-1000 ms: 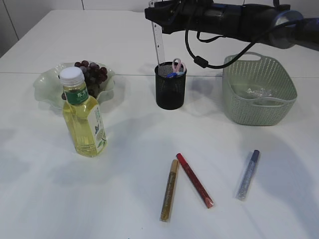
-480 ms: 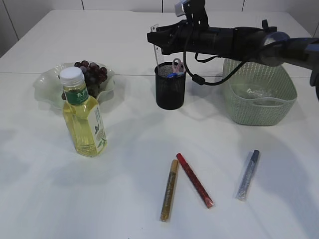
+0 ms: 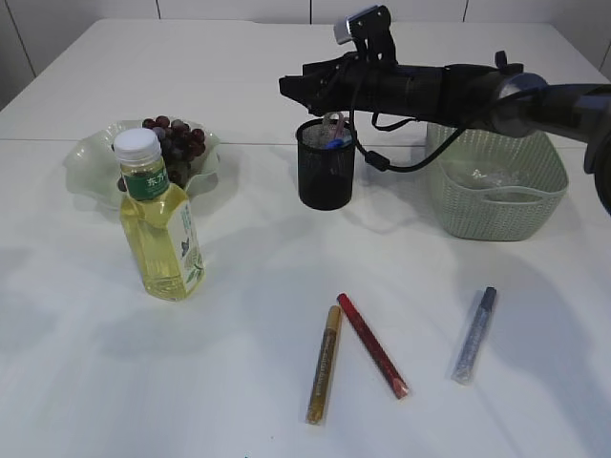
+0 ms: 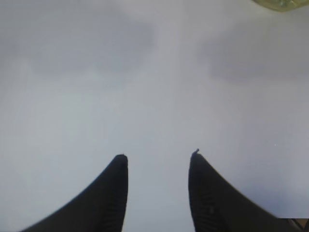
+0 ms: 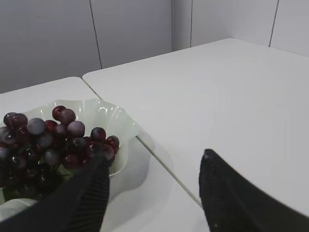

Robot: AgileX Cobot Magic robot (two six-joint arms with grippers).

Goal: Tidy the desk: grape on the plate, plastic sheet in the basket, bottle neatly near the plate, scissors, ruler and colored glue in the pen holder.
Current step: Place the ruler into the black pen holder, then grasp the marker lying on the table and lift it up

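Note:
My right gripper [image 3: 292,86] [image 5: 153,157] hovers open and empty just above the black mesh pen holder [image 3: 325,181], which holds pink and blue scissors [image 3: 334,129]. I cannot make out the clear ruler. The grape [image 3: 177,143] [image 5: 48,140] lies on the pale green plate [image 3: 91,157] [image 5: 116,121], with the bottle [image 3: 162,229] upright in front. Gold [image 3: 324,364], red [image 3: 372,345] and silver-blue [image 3: 474,334] colored glue sticks lie on the desk [image 3: 239,315]. The plastic sheet [image 3: 492,175] sits in the basket [image 3: 535,205]. My left gripper [image 4: 158,155] is open over bare desk.
The right arm and its black cable [image 3: 382,157] stretch from the right edge across the basket to the pen holder. A seam [image 5: 166,169] between two tabletops runs beside the plate. The bottle's base [image 4: 277,4] shows at the left wrist view's top edge.
The right gripper came down over the pen holder with the ruler and opened. The ruler no longer stands between its fingers. The left gripper has not moved.

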